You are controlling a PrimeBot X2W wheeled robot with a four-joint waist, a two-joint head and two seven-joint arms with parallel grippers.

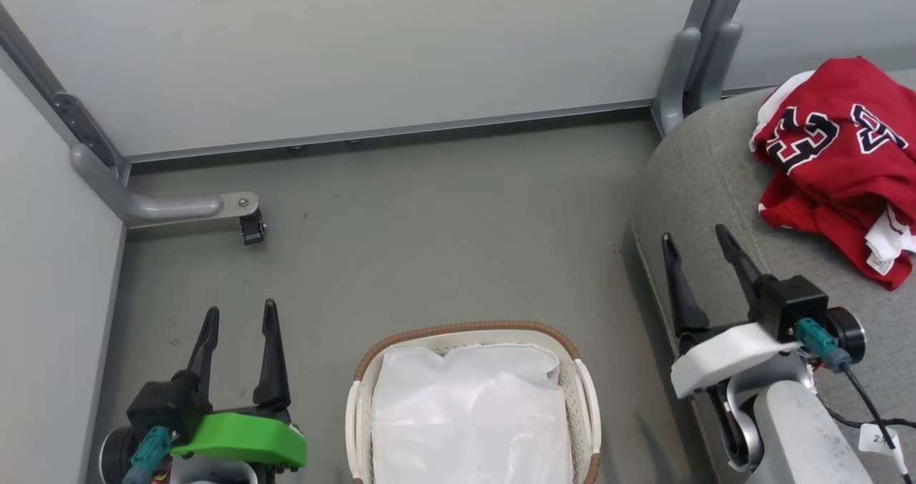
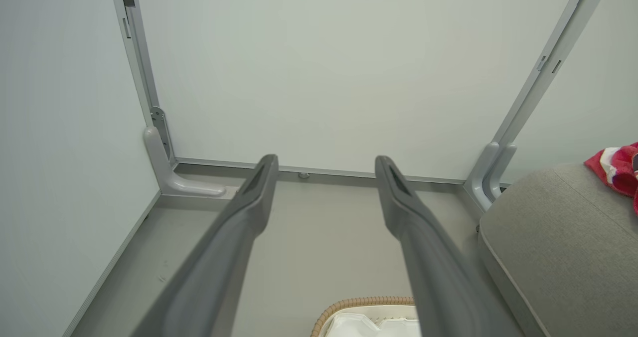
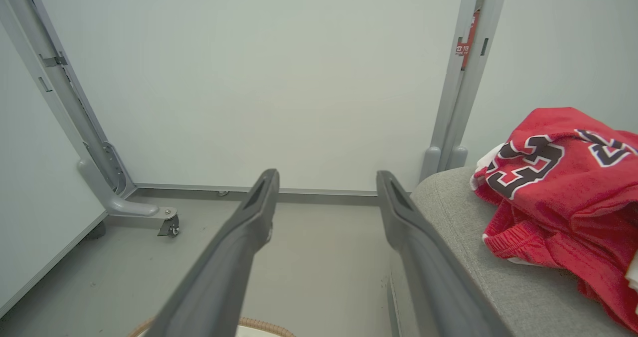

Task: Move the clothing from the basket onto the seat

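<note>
The red clothing [image 1: 841,162] with white trim and number 23 lies bunched on the grey seat [image 1: 705,176] at the right. It also appears as clothing [image 3: 563,187] on the seat [image 3: 458,217], and as a red edge of clothing [image 2: 618,167] on the seat [image 2: 558,232]. The white basket [image 1: 361,398] with a brown rim stands at bottom centre, holding just its white liner [image 1: 469,412]. My left gripper [image 1: 240,316] is open left of the basket, nothing between its fingers. My right gripper [image 1: 698,237] is open over the seat's left edge, empty.
Pale partition walls close the back and left. A grey metal foot with a small caster [image 1: 252,228] juts onto the floor at the left; another upright post [image 1: 687,61] stands behind the seat. Grey floor [image 1: 444,240] lies between the basket and the back wall.
</note>
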